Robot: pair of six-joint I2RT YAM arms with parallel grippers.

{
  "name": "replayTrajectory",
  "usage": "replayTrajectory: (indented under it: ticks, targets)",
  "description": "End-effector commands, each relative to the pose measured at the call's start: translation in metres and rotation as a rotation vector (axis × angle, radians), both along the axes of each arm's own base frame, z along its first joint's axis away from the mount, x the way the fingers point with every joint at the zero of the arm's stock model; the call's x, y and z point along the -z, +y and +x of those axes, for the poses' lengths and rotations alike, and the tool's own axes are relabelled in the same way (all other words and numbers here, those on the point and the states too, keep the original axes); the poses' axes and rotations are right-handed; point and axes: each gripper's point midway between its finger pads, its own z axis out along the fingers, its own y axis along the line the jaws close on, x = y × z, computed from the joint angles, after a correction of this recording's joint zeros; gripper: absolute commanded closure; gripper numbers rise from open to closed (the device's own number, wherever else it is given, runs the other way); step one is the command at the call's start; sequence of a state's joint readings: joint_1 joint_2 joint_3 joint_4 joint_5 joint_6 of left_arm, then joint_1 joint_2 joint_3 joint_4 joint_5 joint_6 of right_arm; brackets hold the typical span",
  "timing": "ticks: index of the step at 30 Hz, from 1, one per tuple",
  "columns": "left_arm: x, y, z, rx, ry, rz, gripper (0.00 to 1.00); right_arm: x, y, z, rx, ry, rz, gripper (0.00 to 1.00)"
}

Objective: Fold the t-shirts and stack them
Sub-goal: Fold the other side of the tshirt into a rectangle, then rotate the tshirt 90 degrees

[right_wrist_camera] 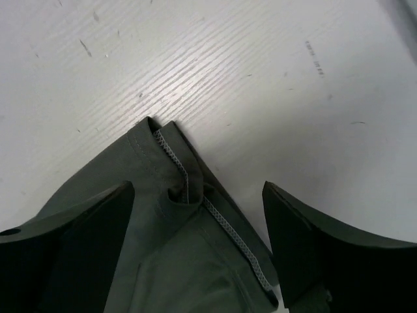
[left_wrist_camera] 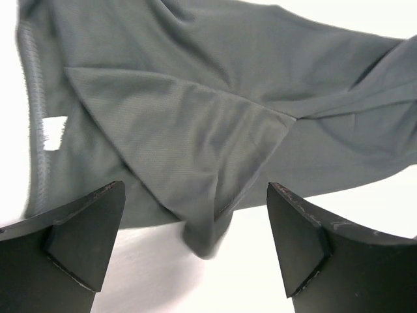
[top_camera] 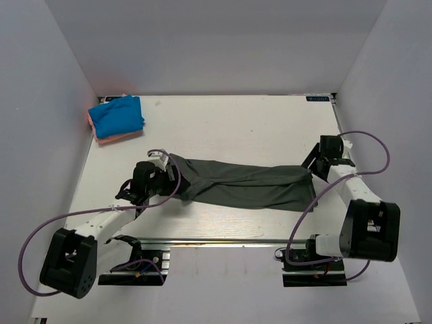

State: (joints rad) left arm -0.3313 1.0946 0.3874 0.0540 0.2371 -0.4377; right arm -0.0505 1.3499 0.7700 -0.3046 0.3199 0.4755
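The dark grey-green t-shirt [top_camera: 243, 183] lies in a long, rumpled band that runs from my left gripper [left_wrist_camera: 195, 189] across to my right gripper [right_wrist_camera: 199, 189]. At my left end a folded flap points toward my fingers, and the white neck label [left_wrist_camera: 53, 132] sits off to the left of them. At my right end one corner with its stitched hem [right_wrist_camera: 215, 215] pokes out just ahead, with bare board beyond it. Both my grippers hang low over the cloth with fingers spread wide, clamping nothing. Both my arms reach forward, elbows bent. Far ahead of my left gripper, in the corner, the blue t-shirt [top_camera: 116, 115] rests folded on the salmon-pink t-shirt [top_camera: 111, 138]. The white table [top_camera: 236, 121] offers wide open room beyond the band, closed in by pale walls [top_camera: 223, 47].
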Motion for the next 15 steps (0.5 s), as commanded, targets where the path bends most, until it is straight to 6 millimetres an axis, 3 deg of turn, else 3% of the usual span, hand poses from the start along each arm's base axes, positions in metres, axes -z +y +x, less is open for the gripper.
replayTrajectory:
  ticks: [1, 5, 7, 9, 11, 12, 13, 15]
  targets:
    - [-0.023, 0.011, 0.003, -0.062, -0.038, 0.028, 0.00, -0.035, -0.022, -0.013, 0.153, -0.086, -0.066, 0.13]
    - [-0.040, 0.016, 0.006, -0.096, -0.059, 0.032, 0.00, -0.052, -0.010, -0.009, 0.076, -0.158, -0.038, 0.10]
    - [-0.054, 0.016, 0.013, -0.106, -0.090, 0.026, 0.00, -0.056, 0.017, 0.002, -0.092, -0.192, 0.039, 0.10]
    - [-0.056, 0.009, 0.021, -0.082, -0.093, 0.020, 0.00, -0.058, 0.052, 0.015, -0.266, -0.237, 0.149, 0.10]
    - [-0.061, 0.001, 0.029, -0.057, -0.098, 0.001, 0.00, -0.059, 0.075, 0.023, -0.384, -0.236, 0.204, 0.10]
    - [-0.060, -0.003, 0.032, -0.041, -0.094, -0.008, 0.00, -0.053, 0.079, 0.024, -0.403, -0.216, 0.214, 0.10]
    - [-0.054, -0.013, 0.036, -0.003, -0.074, -0.027, 0.00, -0.052, 0.097, 0.024, -0.469, -0.211, 0.239, 0.10]
    - [-0.053, -0.023, 0.042, 0.036, -0.061, -0.049, 0.00, -0.044, 0.103, 0.024, -0.488, -0.182, 0.244, 0.10]
